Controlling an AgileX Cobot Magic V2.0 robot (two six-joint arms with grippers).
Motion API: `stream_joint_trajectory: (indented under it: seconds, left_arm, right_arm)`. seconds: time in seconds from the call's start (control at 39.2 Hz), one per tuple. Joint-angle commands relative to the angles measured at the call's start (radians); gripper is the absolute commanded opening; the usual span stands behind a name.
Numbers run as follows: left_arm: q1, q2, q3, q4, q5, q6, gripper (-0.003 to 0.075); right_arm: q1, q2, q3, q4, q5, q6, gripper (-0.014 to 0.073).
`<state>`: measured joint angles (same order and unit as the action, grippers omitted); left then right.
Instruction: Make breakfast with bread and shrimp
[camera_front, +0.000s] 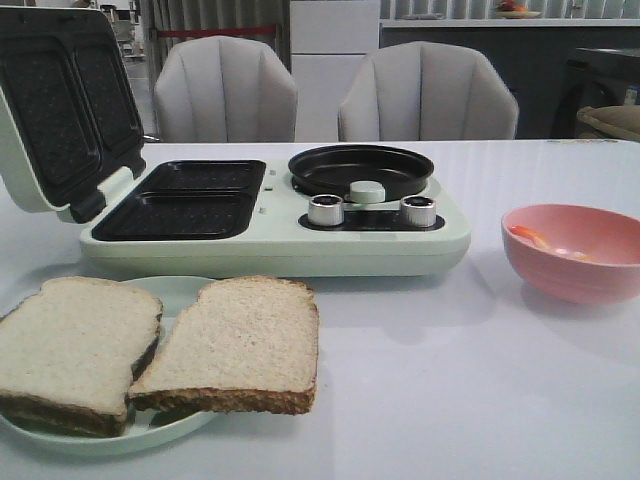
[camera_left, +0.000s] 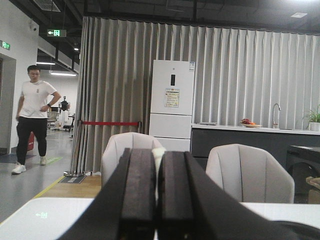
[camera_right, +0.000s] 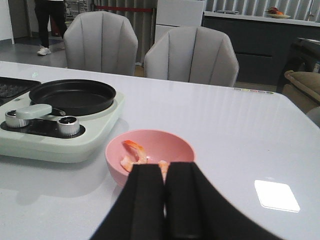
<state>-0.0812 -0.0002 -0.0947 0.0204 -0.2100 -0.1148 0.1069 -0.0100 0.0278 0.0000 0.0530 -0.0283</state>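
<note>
Front view: bread (camera_front: 160, 345) untouched on plate (camera_front: 175, 292) near table edge, shrimp (camera_right: 134, 152) in pink bowl (camera_front: 575, 250) beside open breakfast maker (camera_front: 280, 215). Our left pincer (camera_left: 157, 197) and right pincer (camera_right: 165, 200) both slightly open, empty. We judge everything left to do.
</note>
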Motion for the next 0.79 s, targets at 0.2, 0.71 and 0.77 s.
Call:
stream_joint_trajectory:
  seconds: [0.2,0.71,0.77]
  left_arm:
    - [-0.002,0.198,-0.321,-0.020,0.370,-0.003,0.0113]
    - [-0.002,0.318,-0.302,-0.012,0.358,-0.003,0.0122]
    - [-0.002,0.318,-0.302,-0.009,0.358,-0.003,0.0122]
  right_arm:
    - [-0.004,-0.021,-0.018,-0.013,-0.086,-0.001,0.0164]
    - [-0.004,-0.021,-0.018,-0.013,-0.086,-0.001,0.0164]
    - [-0.004,-0.021,-0.018,-0.013,-0.086,-0.001,0.0164]
